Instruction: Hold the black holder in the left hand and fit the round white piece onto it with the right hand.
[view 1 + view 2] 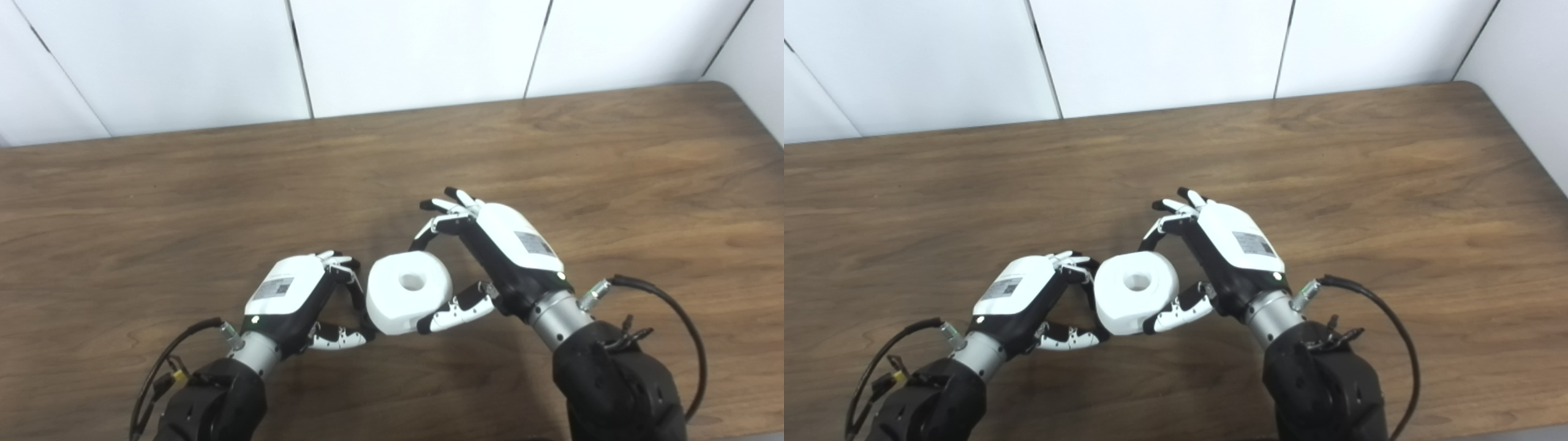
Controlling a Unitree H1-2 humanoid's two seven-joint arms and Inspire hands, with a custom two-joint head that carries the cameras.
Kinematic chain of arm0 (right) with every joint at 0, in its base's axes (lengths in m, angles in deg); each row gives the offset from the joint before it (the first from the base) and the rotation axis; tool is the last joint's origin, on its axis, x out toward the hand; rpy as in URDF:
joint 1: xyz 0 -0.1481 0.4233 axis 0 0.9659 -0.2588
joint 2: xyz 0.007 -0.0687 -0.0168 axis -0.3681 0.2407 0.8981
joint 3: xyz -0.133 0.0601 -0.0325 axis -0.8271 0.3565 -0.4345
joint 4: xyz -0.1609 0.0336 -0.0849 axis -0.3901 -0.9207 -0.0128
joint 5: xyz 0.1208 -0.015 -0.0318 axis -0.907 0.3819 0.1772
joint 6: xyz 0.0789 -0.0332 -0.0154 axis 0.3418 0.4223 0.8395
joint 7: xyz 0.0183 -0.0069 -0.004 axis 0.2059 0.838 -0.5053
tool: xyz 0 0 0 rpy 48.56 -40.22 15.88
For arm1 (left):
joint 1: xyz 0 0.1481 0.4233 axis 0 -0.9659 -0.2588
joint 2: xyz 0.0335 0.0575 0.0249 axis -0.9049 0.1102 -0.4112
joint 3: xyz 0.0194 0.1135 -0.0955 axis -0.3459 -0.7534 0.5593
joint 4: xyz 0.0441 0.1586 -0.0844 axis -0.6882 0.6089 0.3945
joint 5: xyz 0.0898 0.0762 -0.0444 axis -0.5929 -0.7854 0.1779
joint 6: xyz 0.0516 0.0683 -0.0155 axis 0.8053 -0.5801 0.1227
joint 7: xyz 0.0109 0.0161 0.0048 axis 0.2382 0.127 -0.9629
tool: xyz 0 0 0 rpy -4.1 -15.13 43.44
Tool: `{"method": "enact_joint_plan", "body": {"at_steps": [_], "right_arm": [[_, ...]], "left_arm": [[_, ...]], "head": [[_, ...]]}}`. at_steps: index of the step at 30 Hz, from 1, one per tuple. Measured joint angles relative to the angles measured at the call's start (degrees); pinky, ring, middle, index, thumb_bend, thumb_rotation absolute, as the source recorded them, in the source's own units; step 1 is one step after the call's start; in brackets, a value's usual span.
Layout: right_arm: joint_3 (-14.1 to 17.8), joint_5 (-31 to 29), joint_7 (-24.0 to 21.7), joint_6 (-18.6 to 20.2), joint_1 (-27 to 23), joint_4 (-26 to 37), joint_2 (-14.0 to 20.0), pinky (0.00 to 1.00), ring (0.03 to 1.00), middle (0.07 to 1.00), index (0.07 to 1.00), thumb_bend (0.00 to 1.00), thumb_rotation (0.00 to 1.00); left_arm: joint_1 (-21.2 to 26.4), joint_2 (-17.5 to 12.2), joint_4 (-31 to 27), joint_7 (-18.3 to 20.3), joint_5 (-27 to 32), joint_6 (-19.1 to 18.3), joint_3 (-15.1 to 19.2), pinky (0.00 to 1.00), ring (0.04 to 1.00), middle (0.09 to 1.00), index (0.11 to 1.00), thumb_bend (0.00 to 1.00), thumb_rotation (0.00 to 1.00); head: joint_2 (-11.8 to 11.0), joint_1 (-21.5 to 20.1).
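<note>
The right hand [490,257] is pinching the round white piece [409,293] between fingers and thumb, above the tabletop [612,153]. At its 9 o'clock, the left hand [300,300] is curling against the piece; grip unclear. Misalignment risks jamming.

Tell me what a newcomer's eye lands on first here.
The round white piece with a hole in its top, near the table's front middle. The right hand pinches it from the right; the left hand curls against its left side. No black holder shows.
</note>
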Motion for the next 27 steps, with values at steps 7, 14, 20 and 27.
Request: {"method": "enact_joint_plan", "body": {"at_steps": [7,14,20,27], "right_arm": [[-0.99,1.49,2.64,-1.93,-0.08,-1.63,-0.07,1.00,1.000,0.891,0.485,0.52,0.14],[-1.24,2.68,2.78,-2.64,-0.83,-1.63,-0.16,1.00,1.000,0.889,0.485,0.52,0.14],[-1.28,3.14,2.76,-2.87,-1.13,-1.62,-0.13,1.00,1.000,0.888,0.485,0.52,0.14],[-1.20,3.14,2.22,-2.86,-1.15,-1.59,0.04,1.00,1.000,0.888,0.485,0.52,0.14]], "left_arm": [[0.00,0.01,-0.01,0.01,0.00,-0.02,-0.04,0.92,0.929,0.849,0.489,0.52,0.05],[-0.02,0.01,-0.01,0.01,0.00,-0.02,-0.05,0.91,0.928,0.844,0.489,0.52,0.05],[-0.01,0.01,-0.02,0.01,-0.04,-0.02,-0.09,0.91,0.928,0.846,0.489,0.52,0.05],[-0.01,0.07,-0.11,0.02,-0.10,-0.19,-0.16,0.91,0.926,0.846,0.488,0.52,0.05]], "head": [[-0.35,0.09],[-0.35,0.09],[-0.18,0.00],[0.18,0.09]]}}
